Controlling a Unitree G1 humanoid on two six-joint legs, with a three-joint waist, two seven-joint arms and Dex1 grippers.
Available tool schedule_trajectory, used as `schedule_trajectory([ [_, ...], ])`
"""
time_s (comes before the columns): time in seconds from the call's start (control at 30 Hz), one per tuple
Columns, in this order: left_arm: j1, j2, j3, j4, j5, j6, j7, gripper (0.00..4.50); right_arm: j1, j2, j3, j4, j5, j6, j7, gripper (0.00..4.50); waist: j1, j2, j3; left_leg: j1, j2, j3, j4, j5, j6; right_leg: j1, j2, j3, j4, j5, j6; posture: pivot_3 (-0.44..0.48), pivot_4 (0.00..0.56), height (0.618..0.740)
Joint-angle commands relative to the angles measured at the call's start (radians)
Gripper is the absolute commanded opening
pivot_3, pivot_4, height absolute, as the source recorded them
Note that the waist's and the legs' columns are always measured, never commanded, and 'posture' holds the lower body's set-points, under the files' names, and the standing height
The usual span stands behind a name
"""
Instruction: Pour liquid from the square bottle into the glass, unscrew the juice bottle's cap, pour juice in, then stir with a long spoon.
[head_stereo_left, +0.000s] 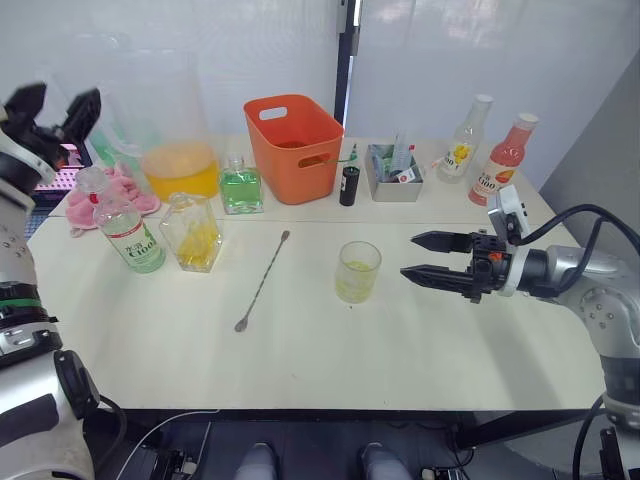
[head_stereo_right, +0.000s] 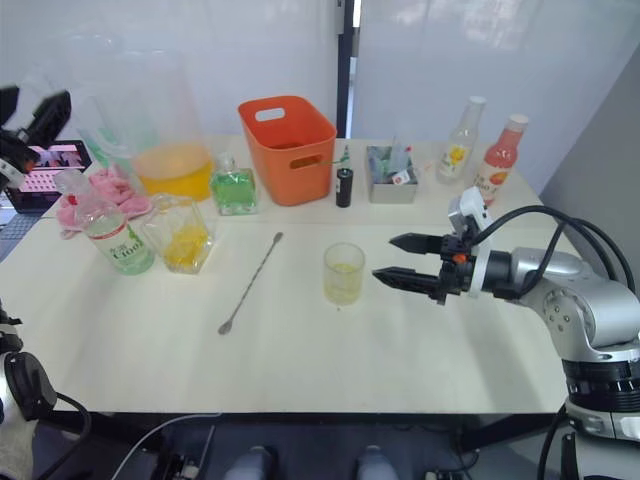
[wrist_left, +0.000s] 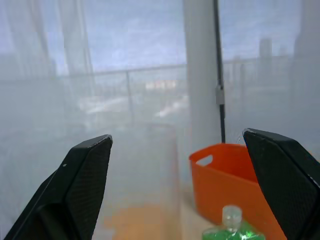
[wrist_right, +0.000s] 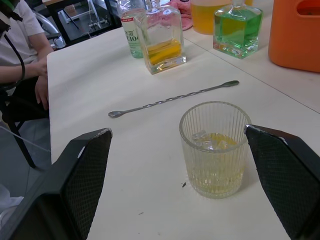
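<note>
The glass (head_stereo_left: 358, 271) stands mid-table with a little yellow liquid in it. My right gripper (head_stereo_left: 425, 257) is open just to its right, fingers level and pointing at it without touching; the right wrist view shows the glass (wrist_right: 215, 150) between them. The long spoon (head_stereo_left: 262, 280) lies flat to the left of the glass. The square bottle (head_stereo_left: 192, 233) with yellow liquid stands at the left, beside the juice bottle (head_stereo_left: 120, 225), whose cap (head_stereo_left: 90, 180) is on its neck. My left gripper (head_stereo_left: 55, 108) is open and raised high at the far left, holding nothing.
Along the back stand a large pitcher (head_stereo_left: 180, 165) of orange liquid, a green square bottle (head_stereo_left: 240, 187), an orange basket (head_stereo_left: 293, 145), a small dark bottle (head_stereo_left: 348, 185), a grey box (head_stereo_left: 393, 172), a slim clear bottle (head_stereo_left: 465, 140) and a pink-red bottle (head_stereo_left: 505, 160). A person (wrist_right: 20, 45) sits beyond the table's left end.
</note>
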Motion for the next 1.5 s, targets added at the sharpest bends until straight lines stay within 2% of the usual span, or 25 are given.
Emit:
schedule_trajectory([
  [0.03, 0.054, 0.046, -0.012, -0.25, -0.129, 0.198, -0.043, 4.43, -0.027, -0.017, -0.026, -0.006, 0.011, -0.013, 0.026, 4.5, -0.002, 0.0, 0.0, 0.0, 0.0, 0.0, 0.0, 0.0, 0.0, 0.0, 0.0, 0.0, 0.0, 0.0, 0.0, 0.0, 0.15, 0.74],
  [0.23, 0.254, 0.077, -0.031, -0.579, -0.282, 0.468, -0.036, 4.43, -0.022, -0.026, -0.031, -0.003, 0.014, -0.005, 0.048, 4.5, -0.006, 0.0, 0.0, 0.001, 0.0, 0.0, 0.0, 0.0, 0.0, 0.0, 0.0, 0.0, 0.001, 0.0, 0.0, 0.0, 0.15, 0.74],
  [0.37, 0.388, 0.042, -0.004, -0.724, -0.344, 0.57, 0.044, 4.43, -0.014, -0.043, -0.041, -0.006, 0.021, 0.007, 0.063, 4.5, -0.006, 0.0, 0.0, 0.001, 0.0, 0.0, 0.0, 0.0, 0.0, 0.0, 0.0, 0.001, 0.001, 0.0, 0.0, 0.0, 0.15, 0.74],
  [0.73, 0.747, -0.101, 0.107, -0.934, -0.333, 0.565, 0.237, 4.43, 0.042, -0.068, -0.054, -0.021, -0.002, -0.027, 0.072, 4.5, -0.003, 0.0, 0.0, 0.001, 0.0, 0.001, 0.0, 0.0, 0.0, 0.0, 0.0, 0.001, -0.001, 0.0, -0.001, 0.0, 0.15, 0.74],
  [0.9, 0.911, -0.177, 0.081, -0.999, -0.263, 0.504, 0.27, 4.43, 0.086, -0.055, -0.062, -0.043, -0.034, -0.087, 0.052, 4.5, 0.0, 0.0, 0.0, 0.001, 0.0, 0.001, 0.0, 0.0, 0.0, 0.0, -0.001, 0.001, -0.003, 0.0, -0.001, 0.0, 0.15, 0.74],
  [1.13, 0.932, -0.293, -0.036, -1.026, -0.171, 0.476, 0.401, 4.43, 0.168, -0.038, -0.08, -0.117, -0.03, -0.111, 0.018, 4.5, 0.011, 0.0, 0.0, 0.001, 0.0, 0.001, 0.002, 0.0, 0.0, 0.002, -0.001, 0.002, -0.004, -0.002, -0.007, 0.0, 0.15, 0.74],
  [1.3, 0.93, -0.316, -0.13, -1.017, -0.073, 0.438, 0.438, 4.43, 0.259, -0.027, -0.119, -0.209, -0.01, -0.115, -0.018, 4.5, 0.021, 0.0, 0.0, 0.001, 0.0, 0.001, 0.001, 0.0, 0.0, 0.001, 0.0, 0.002, -0.004, -0.001, -0.005, 0.0, 0.15, 0.74],
  [1.5, 0.854, -0.334, -0.237, -0.945, 0.017, 0.402, 0.442, 4.43, 0.398, -0.043, -0.191, -0.269, -0.038, -0.149, -0.027, 4.5, 0.029, 0.0, 0.0, 0.001, 0.0, 0.002, 0.002, 0.0, 0.0, 0.002, 0.0, 0.002, -0.004, -0.002, -0.007, 0.0, 0.15, 0.74],
])
